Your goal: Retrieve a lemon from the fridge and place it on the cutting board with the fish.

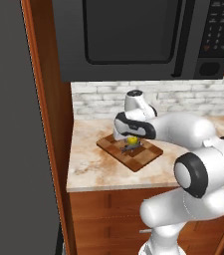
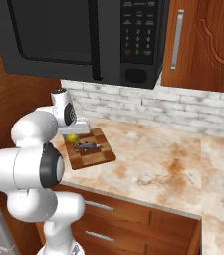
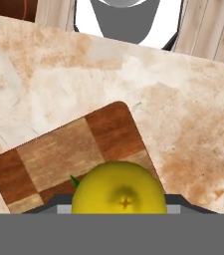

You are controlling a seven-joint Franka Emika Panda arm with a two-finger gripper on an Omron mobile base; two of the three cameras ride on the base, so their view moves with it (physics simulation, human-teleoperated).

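My gripper (image 1: pixel 132 141) points down over the checkered wooden cutting board (image 1: pixel 142 159) and is shut on the lemon (image 1: pixel 132 142), a small bright yellow fruit. In the hand view the lemon (image 3: pixel 118 191) sits between the fingers, low over one corner of the board (image 3: pixel 63 149). The right base view shows the lemon (image 2: pixel 72 138) at the board's (image 2: pixel 91 157) back left part, right beside the slender dark grey fish (image 2: pixel 87 146). That fish (image 1: pixel 135 149) lies flat on the board just under the hand. I cannot tell whether the lemon touches the board. The fridge's (image 1: pixel 9 129) tall grey side stands at the far left.
A black microwave (image 1: pixel 133 35) hangs above the marbled counter (image 1: pixel 88 159), close over the arm. A wooden wall panel (image 1: pixel 49 124) separates the counter from the fridge. To the right the counter (image 2: pixel 158 164) runs on bare beneath a wooden cabinet (image 2: pixel 203 45).
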